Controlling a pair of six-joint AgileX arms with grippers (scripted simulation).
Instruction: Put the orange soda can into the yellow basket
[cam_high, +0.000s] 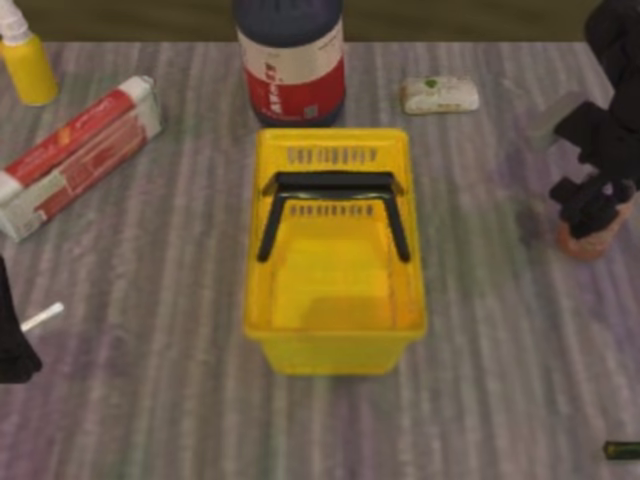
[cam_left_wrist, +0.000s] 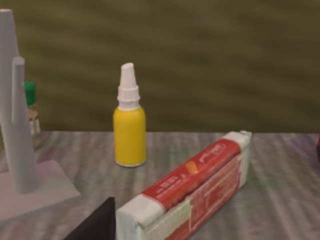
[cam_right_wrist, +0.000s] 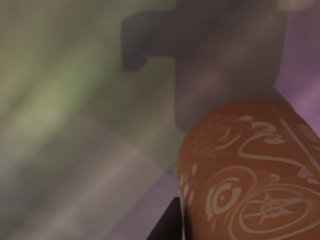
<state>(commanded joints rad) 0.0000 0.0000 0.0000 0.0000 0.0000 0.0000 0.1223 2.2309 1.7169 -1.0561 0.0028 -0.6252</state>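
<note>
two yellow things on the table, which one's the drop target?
The big yellow basket at the table's centre, open-topped with slotted walls and black handles. The other is a small yellow spray bottle with a white nozzle, at the far-left corner.

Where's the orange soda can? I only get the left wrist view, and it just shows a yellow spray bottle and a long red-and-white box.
Observer: The orange soda can stands near the table's right edge in the top view, outside your picture.
Operator: Is an arm near it?
Observer: Yes, the right gripper is directly over it, and the can's side fills much of the right wrist view.
Operator: And where's the basket?
Observer: The yellow basket sits mid-table, left of the can, with no can in it. The left arm is parked at the left edge.
</note>
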